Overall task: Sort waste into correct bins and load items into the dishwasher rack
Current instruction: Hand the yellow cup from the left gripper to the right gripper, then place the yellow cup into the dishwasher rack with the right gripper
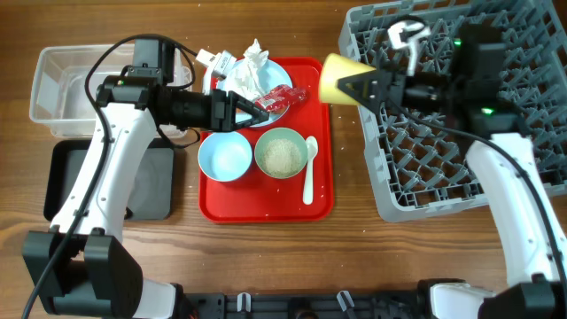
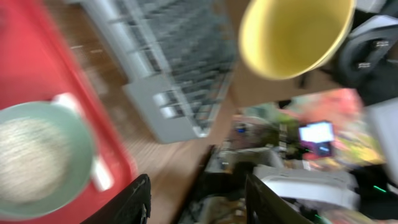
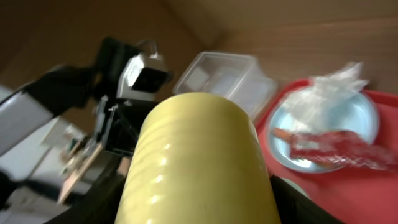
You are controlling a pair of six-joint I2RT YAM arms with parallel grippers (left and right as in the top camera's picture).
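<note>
My right gripper (image 1: 368, 87) is shut on the small yellow cup (image 1: 341, 80), holding it on its side above the left edge of the grey dishwasher rack (image 1: 461, 168). The cup fills the right wrist view (image 3: 196, 162). My left gripper (image 1: 257, 111) is open and empty, high above the near rim of the light blue plate (image 1: 285, 74), which carries crumpled white tissue (image 1: 255, 64) and the red wrapper (image 1: 282, 96). The light blue bowl (image 1: 224, 157), the pale green bowl with rice (image 1: 282, 152) and the white spoon (image 1: 310, 168) sit on the red tray (image 1: 266, 204).
The clear tub (image 1: 62, 84) stands at the far left with the black tray (image 1: 151, 190) in front of it. The left arm reaches over both bins. The right arm's white camera mount is over the rack's back left part.
</note>
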